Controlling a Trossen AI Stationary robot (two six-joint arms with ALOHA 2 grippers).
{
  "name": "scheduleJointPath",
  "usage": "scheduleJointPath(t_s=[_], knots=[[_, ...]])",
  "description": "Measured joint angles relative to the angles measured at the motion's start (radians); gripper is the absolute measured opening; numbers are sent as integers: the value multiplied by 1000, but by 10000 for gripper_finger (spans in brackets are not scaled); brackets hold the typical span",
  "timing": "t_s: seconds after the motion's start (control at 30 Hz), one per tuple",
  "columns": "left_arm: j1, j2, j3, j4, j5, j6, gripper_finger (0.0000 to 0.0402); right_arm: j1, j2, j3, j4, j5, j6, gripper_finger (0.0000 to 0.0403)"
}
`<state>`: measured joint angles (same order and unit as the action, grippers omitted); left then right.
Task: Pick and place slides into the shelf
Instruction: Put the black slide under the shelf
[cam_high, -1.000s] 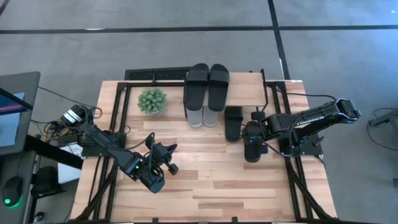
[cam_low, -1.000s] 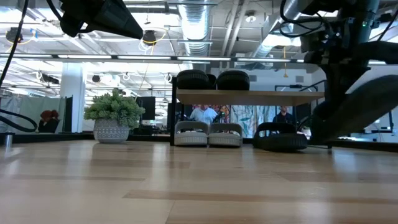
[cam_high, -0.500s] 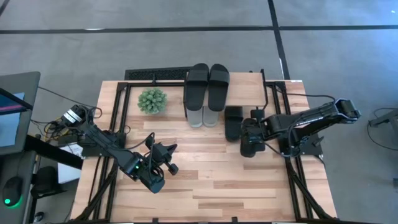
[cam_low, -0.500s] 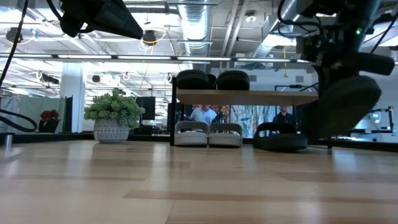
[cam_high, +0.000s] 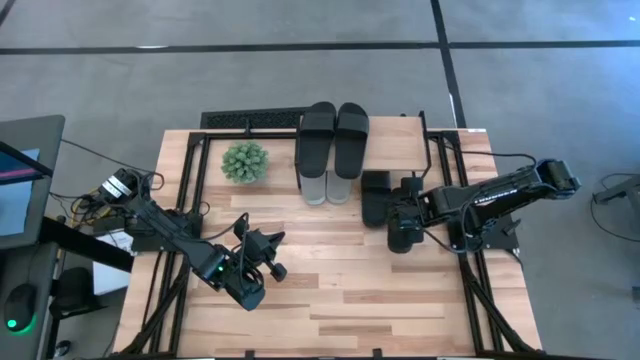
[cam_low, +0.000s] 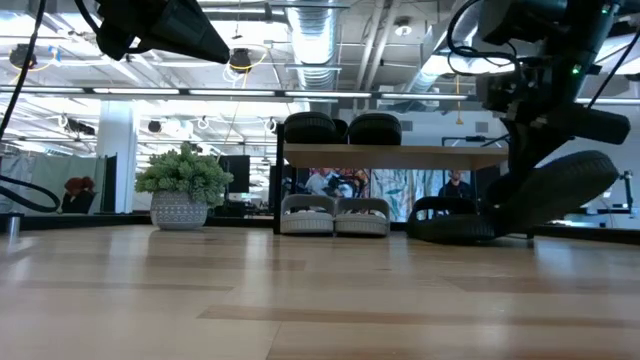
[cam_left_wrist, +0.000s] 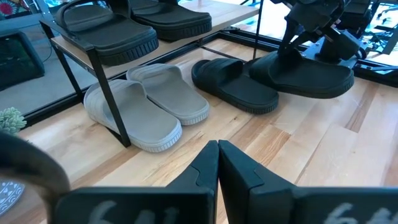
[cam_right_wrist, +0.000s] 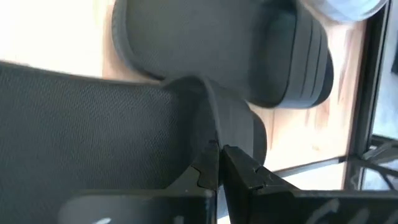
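Observation:
The shelf (cam_high: 395, 142) stands at the table's far edge with two black slides (cam_high: 335, 135) on its wooden top. Two light grey slides (cam_high: 326, 187) lie on the table beneath it, heels sticking out. A third black slide (cam_high: 374, 196) lies flat on the table to their right. My right gripper (cam_high: 410, 210) is shut on the fourth black slide (cam_high: 402, 232), just right of the third. My left gripper (cam_high: 262, 262) is shut, touches nothing and hovers over the table's near left part. My right gripper pinches the fourth black slide by its strap's edge (cam_right_wrist: 227, 127) between the two fingers, coming from above. In the low view the slide (cam_low: 555, 190) is tilted, right end higher, left end low beside the third slide (cam_low: 450, 225). I cannot tell whether that low end touches the table.
A small potted plant (cam_high: 245, 161) stands on the table left of the shelf. The shelf's thin black legs (cam_left_wrist: 112, 102) frame the grey slides. Bare wood (cam_high: 340, 290) spreads across the table's near half. People show in the room behind (cam_low: 325, 183).
My right gripper has carried the black slide a short way toward the far edge and the shelf, closer to the third slide. The slide tipped steeper half a second ago, and now it sits lower and flatter.

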<state>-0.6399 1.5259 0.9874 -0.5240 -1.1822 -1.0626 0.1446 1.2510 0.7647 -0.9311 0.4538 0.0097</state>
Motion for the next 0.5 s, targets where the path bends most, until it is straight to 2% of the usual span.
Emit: scheduleJointPath(t_s=[0.5], knots=[[0,0,0,0,0,-4,0,-98,-2,2,71,-10,-138,0]])
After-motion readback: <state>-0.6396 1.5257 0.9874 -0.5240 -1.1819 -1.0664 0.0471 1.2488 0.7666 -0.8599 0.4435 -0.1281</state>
